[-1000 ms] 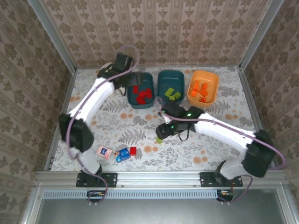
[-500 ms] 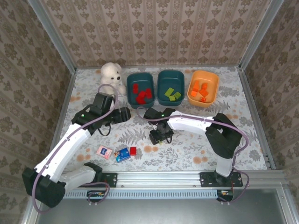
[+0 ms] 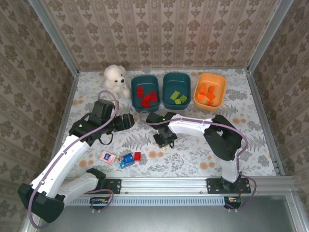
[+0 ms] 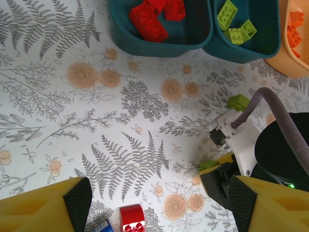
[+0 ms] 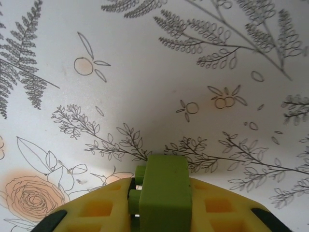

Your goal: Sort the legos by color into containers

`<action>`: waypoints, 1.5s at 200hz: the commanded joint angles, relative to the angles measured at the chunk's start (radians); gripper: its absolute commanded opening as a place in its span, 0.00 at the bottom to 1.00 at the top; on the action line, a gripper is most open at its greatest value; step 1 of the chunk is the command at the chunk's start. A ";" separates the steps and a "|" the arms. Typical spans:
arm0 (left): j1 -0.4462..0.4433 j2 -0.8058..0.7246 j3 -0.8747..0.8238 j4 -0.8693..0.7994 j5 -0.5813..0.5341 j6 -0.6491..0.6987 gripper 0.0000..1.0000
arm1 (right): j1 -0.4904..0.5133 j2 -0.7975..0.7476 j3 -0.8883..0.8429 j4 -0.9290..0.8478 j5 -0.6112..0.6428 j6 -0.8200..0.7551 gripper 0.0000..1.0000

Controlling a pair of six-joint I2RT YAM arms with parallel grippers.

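My right gripper [image 5: 164, 205] is shut on a light green lego [image 5: 166, 191], low over the floral table; in the top view this gripper [image 3: 164, 140] sits at mid-table. My left gripper [image 4: 159, 203] hangs open with nothing between its fingers, above a red lego [image 4: 133, 218] on the table [image 3: 137, 155]. Another green lego [image 4: 239, 101] lies loose beside the right arm. At the back stand three tubs: a teal one [image 3: 137, 104] with red legos, a teal one [image 3: 166, 96] with green legos, and an orange one [image 3: 219, 99] with orange legos.
A white teddy bear [image 3: 115, 77] sits at the back left beside the red-filled tub. A blue toy piece [image 3: 126, 160] and a pink-and-white card [image 3: 107, 157] lie next to the red lego near the front. Metal rails border the table.
My left arm has pulled back from the red-filled tub to the left middle of the table, uncovering the bear. My right gripper moved down and closed on the green lego.
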 commanded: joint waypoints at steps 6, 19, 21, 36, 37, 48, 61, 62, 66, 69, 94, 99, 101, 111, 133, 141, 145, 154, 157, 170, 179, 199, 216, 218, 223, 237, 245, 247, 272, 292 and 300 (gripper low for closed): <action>-0.040 -0.007 -0.028 0.044 0.058 0.008 0.77 | -0.058 -0.113 0.060 -0.046 0.065 0.005 0.22; -0.066 0.004 -0.030 0.073 0.063 0.006 0.77 | -0.121 -0.144 0.106 -0.056 0.070 -0.006 0.21; -0.068 0.005 -0.030 0.076 0.063 0.006 0.77 | -0.132 -0.146 0.114 -0.058 0.070 -0.008 0.21; -0.092 0.026 -0.029 0.100 0.057 -0.005 0.77 | -0.210 -0.138 0.190 -0.052 0.067 -0.028 0.20; -0.093 0.027 -0.030 0.103 0.057 -0.006 0.77 | -0.216 -0.136 0.194 -0.050 0.067 -0.030 0.20; -0.105 0.045 -0.028 0.126 0.057 -0.012 0.77 | -0.268 -0.098 0.265 -0.045 0.071 -0.046 0.19; -0.113 0.068 -0.024 0.149 0.058 -0.020 0.77 | -0.327 -0.032 0.357 -0.031 0.075 -0.051 0.18; -0.113 0.069 -0.024 0.151 0.058 -0.020 0.77 | -0.332 -0.027 0.366 -0.030 0.075 -0.051 0.18; -0.113 0.076 -0.022 0.157 0.059 -0.022 0.77 | -0.349 -0.004 0.396 -0.025 0.076 -0.049 0.18; -0.115 0.083 -0.022 0.161 0.061 -0.023 0.77 | -0.360 0.017 0.416 -0.020 0.078 -0.048 0.18; -0.122 0.126 -0.004 0.177 0.062 -0.025 0.77 | -0.446 0.191 0.628 0.010 0.082 -0.024 0.18; -0.122 0.133 0.001 0.179 0.059 -0.024 0.77 | -0.458 0.230 0.673 0.014 0.085 -0.019 0.18; -0.123 0.135 0.003 0.179 0.058 -0.024 0.77 | -0.463 0.244 0.688 0.014 0.087 -0.017 0.18; -0.124 0.147 0.007 0.179 0.051 -0.020 0.77 | -0.485 0.316 0.775 0.017 0.101 -0.005 0.18; -0.129 0.156 0.011 0.177 0.031 -0.021 0.77 | -0.518 0.435 0.887 0.062 0.106 0.026 0.19; -0.129 0.158 0.011 0.175 0.025 -0.023 0.77 | -0.528 0.473 0.921 0.068 0.104 0.035 0.19; -0.129 0.159 0.009 0.174 0.021 -0.024 0.77 | -0.531 0.494 0.940 0.068 0.103 0.042 0.19; -0.131 0.159 0.011 0.169 0.013 -0.026 0.77 | -0.540 0.531 0.969 0.069 0.103 0.058 0.20; -0.132 0.159 0.010 0.166 0.010 -0.027 0.77 | -0.544 0.541 0.976 0.070 0.103 0.063 0.20; -0.134 0.158 0.012 0.154 -0.002 -0.027 0.77 | -0.556 0.573 0.984 0.094 0.100 0.086 0.20; -0.135 0.158 0.015 0.138 -0.010 -0.023 0.77 | -0.564 0.590 0.993 0.108 0.091 0.095 0.21; -0.141 0.152 0.018 0.110 -0.023 -0.017 0.77 | -0.573 0.622 1.026 0.108 0.090 0.110 0.21; -0.142 0.146 0.014 0.105 -0.029 -0.022 0.77 | -0.577 0.651 1.077 0.078 0.091 0.116 0.21; -0.142 0.146 0.013 0.106 -0.030 -0.022 0.77 | -0.576 0.656 1.085 0.073 0.090 0.118 0.21; -0.140 0.147 0.013 0.106 -0.031 -0.025 0.77 | -0.579 0.665 1.104 0.054 0.092 0.126 0.21; -0.141 0.154 0.018 0.108 -0.029 -0.024 0.77 | -0.586 0.683 1.133 0.021 0.081 0.157 0.22; -0.141 0.161 0.023 0.109 -0.028 -0.022 0.77 | -0.590 0.685 1.135 0.006 0.077 0.174 0.22; -0.141 0.163 0.026 0.109 -0.029 -0.020 0.77 | -0.590 0.685 1.135 0.002 0.078 0.178 0.22; -0.140 0.188 0.045 0.110 -0.023 -0.007 0.77 | -0.591 0.685 1.143 -0.056 0.070 0.212 0.27; -0.138 0.199 0.053 0.116 -0.018 -0.002 0.77 | -0.593 0.684 1.143 -0.091 0.071 0.224 0.27; -0.138 0.203 0.057 0.119 -0.015 -0.002 0.77 | -0.593 0.685 1.143 -0.100 0.073 0.225 0.28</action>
